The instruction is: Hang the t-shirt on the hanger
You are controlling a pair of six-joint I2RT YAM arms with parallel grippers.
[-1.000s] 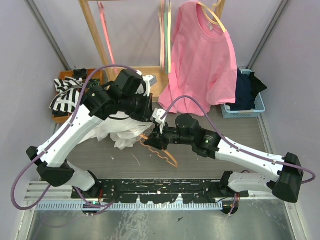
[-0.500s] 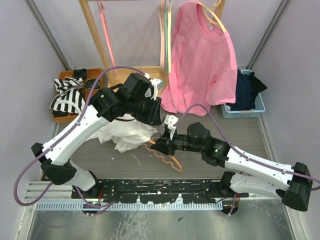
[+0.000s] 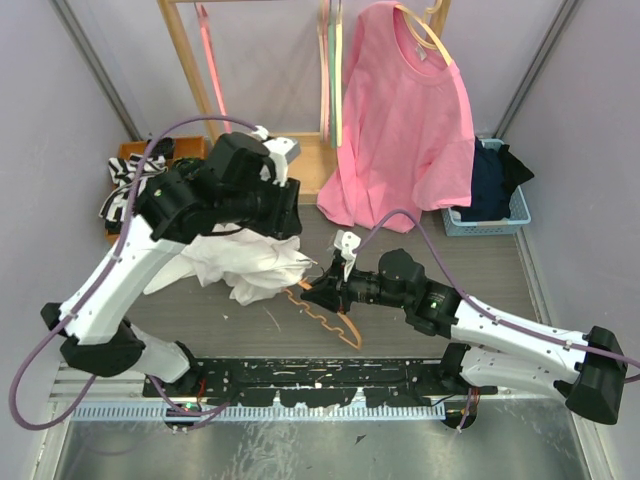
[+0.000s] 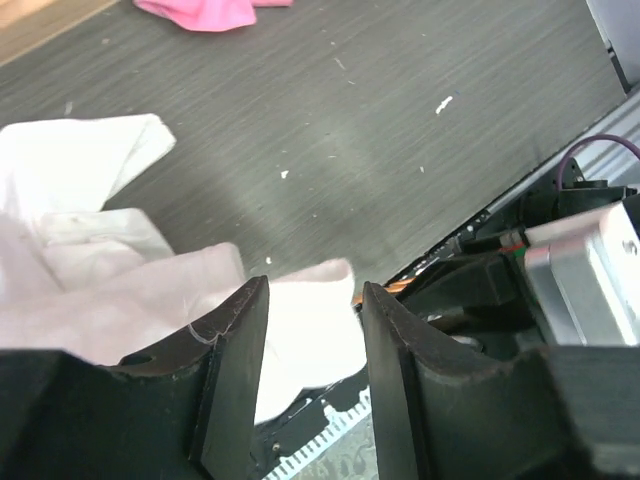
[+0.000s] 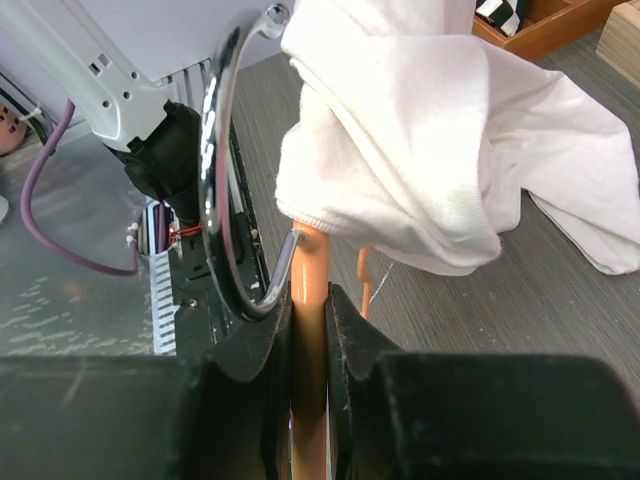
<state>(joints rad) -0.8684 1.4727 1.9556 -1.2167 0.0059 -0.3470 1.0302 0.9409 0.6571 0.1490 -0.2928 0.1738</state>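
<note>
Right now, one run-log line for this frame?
left gripper: open, over t-shirt | right gripper: shut on hanger | t-shirt: bunched, part draped over hanger | status: not hung yet

Illumination is bright, even, from overhead. Shadows on the counter point(image 3: 490, 255) are soft. Glare streaks the hanger hook point(image 5: 213, 150). The t-shirt point(image 5: 400, 130) nears overexposure. Close-range left end effector fingers point(image 4: 235, 370) appear slightly soft.

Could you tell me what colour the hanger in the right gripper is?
The hanger is orange, with a silver hook; best seen in the right wrist view.
</note>
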